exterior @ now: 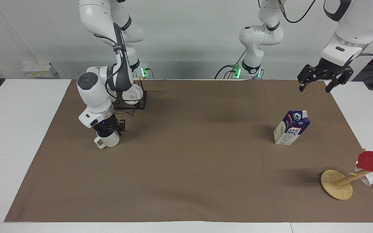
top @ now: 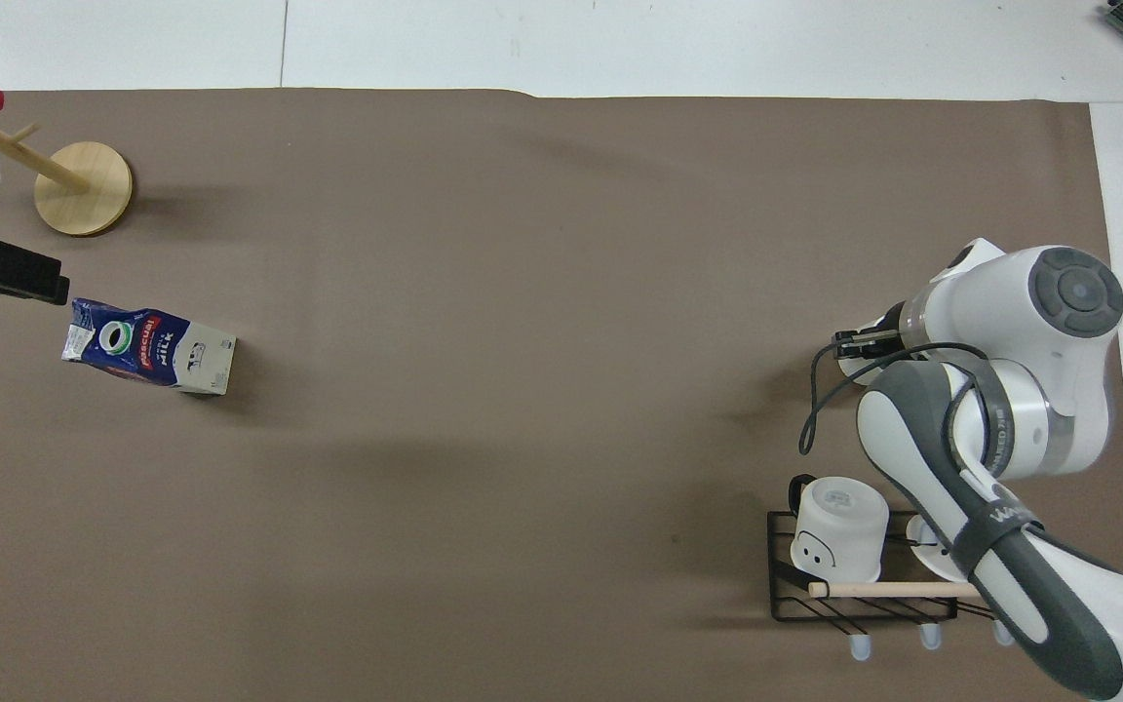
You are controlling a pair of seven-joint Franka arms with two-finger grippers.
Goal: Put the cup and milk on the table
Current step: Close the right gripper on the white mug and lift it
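Standing near mat edge [exterior: 57, 120], cup [exterior: 108, 141], milk [exterior: 291, 127]

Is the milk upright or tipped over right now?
Upright. The milk stands on its white base on the mat, gable and round cap on top, with nothing touching it; the left gripper hangs apart from it.

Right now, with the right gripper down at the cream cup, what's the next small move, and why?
Probably finish closing on the cup, then lift. The right gripper sits down at the cup's rim, and the cup stands upright on the mat. The left gripper waits, open, up near the milk.
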